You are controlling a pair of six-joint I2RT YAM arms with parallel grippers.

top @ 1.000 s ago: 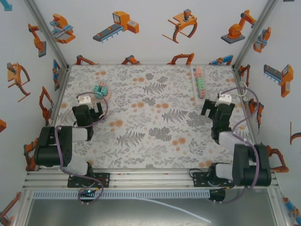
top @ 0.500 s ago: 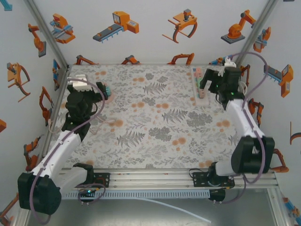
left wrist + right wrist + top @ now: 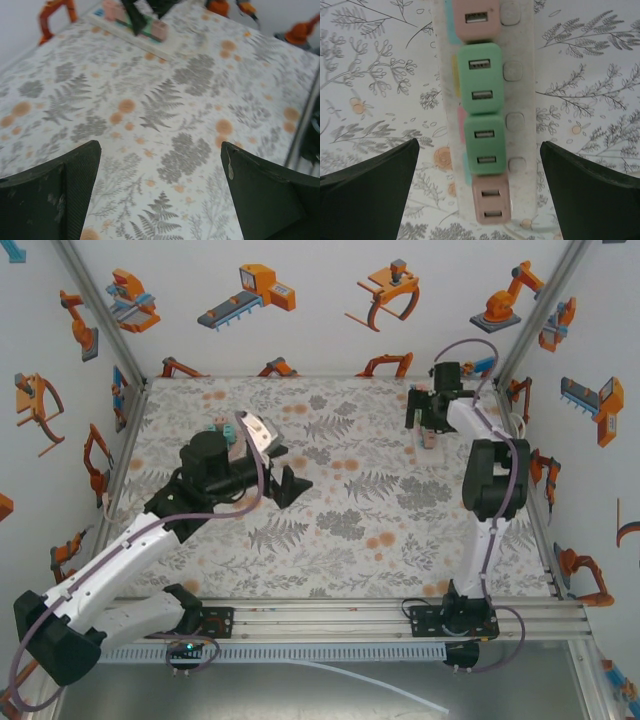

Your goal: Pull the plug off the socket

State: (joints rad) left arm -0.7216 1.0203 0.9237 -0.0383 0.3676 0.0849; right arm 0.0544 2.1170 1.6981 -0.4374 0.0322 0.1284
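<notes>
A white power strip (image 3: 520, 100) lies at the table's back right, carrying a row of plugs: pink (image 3: 475, 17), green (image 3: 479, 77), green (image 3: 485, 145) and pink (image 3: 490, 200). My right gripper (image 3: 479, 145) hovers open right above it, one finger on each side of the strip, touching nothing. From above, the right gripper (image 3: 425, 420) covers most of the strip (image 3: 430, 440). My left gripper (image 3: 285, 470) is open and empty over the table's middle. Seen from the left wrist, the left gripper (image 3: 160, 145) faces the distant strip (image 3: 145, 37).
A few loose teal and pink plugs (image 3: 222, 428) lie at the back left, behind the left arm. Patterned walls close in the table (image 3: 350, 530) on three sides. The right arm (image 3: 495, 480) stretches along the right edge.
The left gripper has swung from the back left corner toward the table's middle. The right gripper has moved left and down over the power strip. Both stay open.
</notes>
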